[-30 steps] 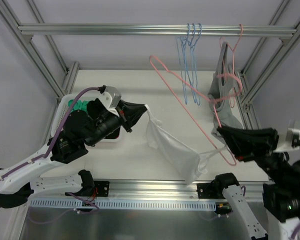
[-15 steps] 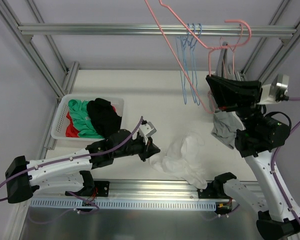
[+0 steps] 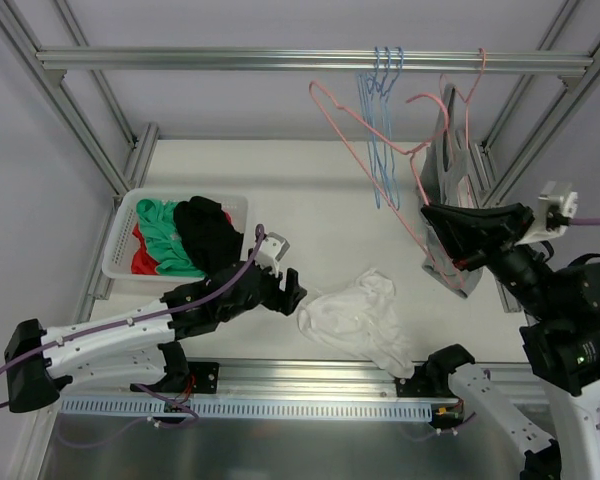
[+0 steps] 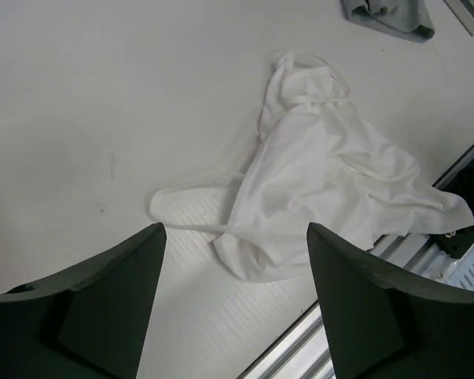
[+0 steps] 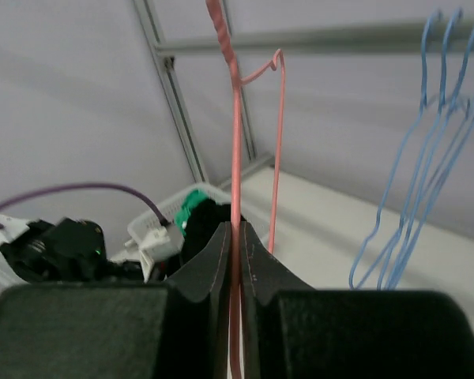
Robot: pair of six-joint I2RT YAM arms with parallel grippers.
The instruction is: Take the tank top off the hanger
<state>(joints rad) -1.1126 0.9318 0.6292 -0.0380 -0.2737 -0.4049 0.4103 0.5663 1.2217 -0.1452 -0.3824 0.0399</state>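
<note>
While right fingers (image 5: 209, 272) pinch the pink hanger (image 5: 235, 118), left fingers (image 4: 110, 304) gape empty beside the tank top (image 4: 324, 181).

the hanger (image 5: 235, 118) runs off the top edge.

The tank top (image 4: 324, 189) lies in a heap on the surface (image 4: 103, 103), just ahead of the left jaws and apart from both tips. It stretches off to their right, toward the near edge. Farther ahead of those jaws, beyond the tank top, the lower end of another garment (image 4: 387, 16) lies at the surface. Behind the left jaws and off to their left stands a basket (image 3: 120, 235) with a pile of clothes (image 3: 185, 235) in it. The hanger (image 5: 235, 142) sits between the right jaws and rises above them. To its right in the wrist view, a bunch of hangers (image 5: 415, 181) hangs from the rail (image 3: 230, 60).
</note>
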